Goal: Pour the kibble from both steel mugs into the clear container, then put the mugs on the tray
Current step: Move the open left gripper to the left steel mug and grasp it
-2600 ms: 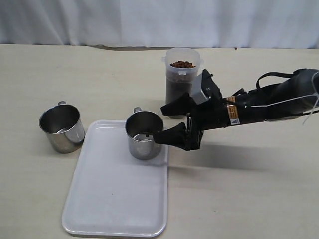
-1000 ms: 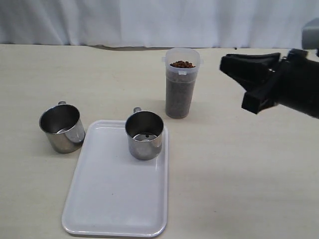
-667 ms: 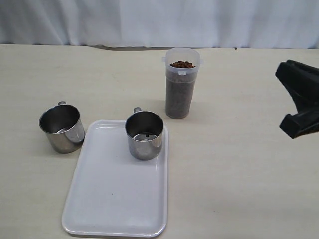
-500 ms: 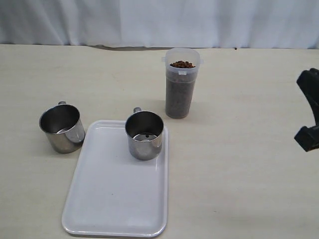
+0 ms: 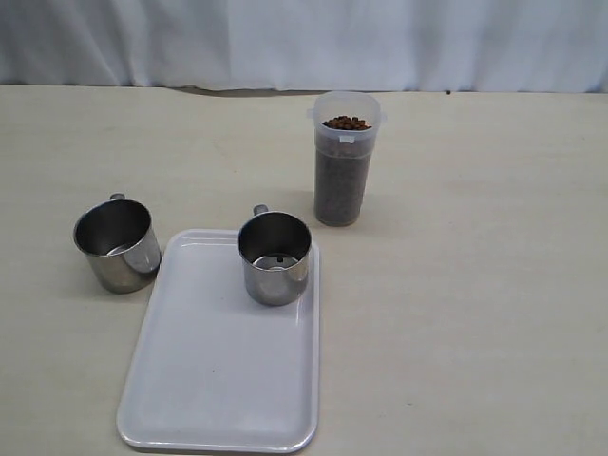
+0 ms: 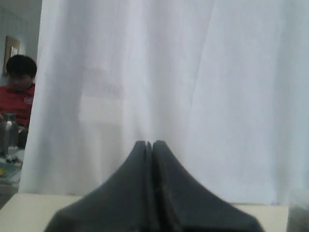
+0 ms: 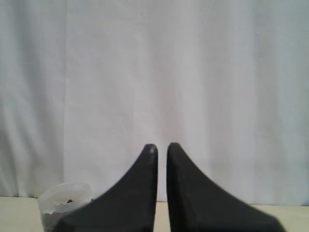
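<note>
One steel mug (image 5: 116, 244) stands upright on the table just left of the tray (image 5: 223, 380). The other steel mug (image 5: 275, 256) stands on the tray's far right corner; both look empty. Behind the tray, the clear container (image 5: 346, 171) is filled with kibble (image 5: 347, 123) up to its collar; its rim also shows in the right wrist view (image 7: 64, 198). Neither arm appears in the exterior view. My left gripper (image 6: 149, 143) is shut and empty, facing the curtain. My right gripper (image 7: 161, 146) is shut too, a thin slit between its tips and nothing in it.
A white curtain (image 5: 304, 43) hangs along the table's far edge. A person in red (image 6: 19, 92) sits beyond the curtain's edge in the left wrist view. Bare tabletop (image 5: 465, 313) lies right of the tray and container.
My right arm has let go of the mug on the tray, pulled back to the right and left the exterior view. The mugs, tray and container have not moved.
</note>
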Controlling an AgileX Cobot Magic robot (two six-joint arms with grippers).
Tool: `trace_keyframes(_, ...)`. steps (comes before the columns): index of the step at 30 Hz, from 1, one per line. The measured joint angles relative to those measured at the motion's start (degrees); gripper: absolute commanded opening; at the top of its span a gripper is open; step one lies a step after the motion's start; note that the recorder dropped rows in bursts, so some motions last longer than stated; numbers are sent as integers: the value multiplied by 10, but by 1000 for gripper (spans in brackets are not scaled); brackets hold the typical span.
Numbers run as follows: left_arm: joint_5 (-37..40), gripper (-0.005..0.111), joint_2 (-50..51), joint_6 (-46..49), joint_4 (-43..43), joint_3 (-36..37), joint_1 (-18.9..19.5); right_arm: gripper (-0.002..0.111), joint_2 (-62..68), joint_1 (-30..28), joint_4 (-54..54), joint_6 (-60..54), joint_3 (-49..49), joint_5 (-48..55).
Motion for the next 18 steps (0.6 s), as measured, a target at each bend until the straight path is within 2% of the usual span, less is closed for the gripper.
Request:
trace_keyframes(2, 2, 0, 73, 0, 31, 0, 0, 5, -6, 0, 2, 0, 0, 6)
trace_keyframes(6, -41, 0, 288, 20, 86, 0, 0, 5, -7, 0, 2, 0, 0, 10)
trace_keyframes(15, -186, 0, 617, 157, 91, -14, 0, 5, -8, 0, 2, 0, 0, 12)
trace_keyframes(18, -231, 11, 713, 212, 66, -23, 0, 5, -8, 0, 2, 0, 0, 12)
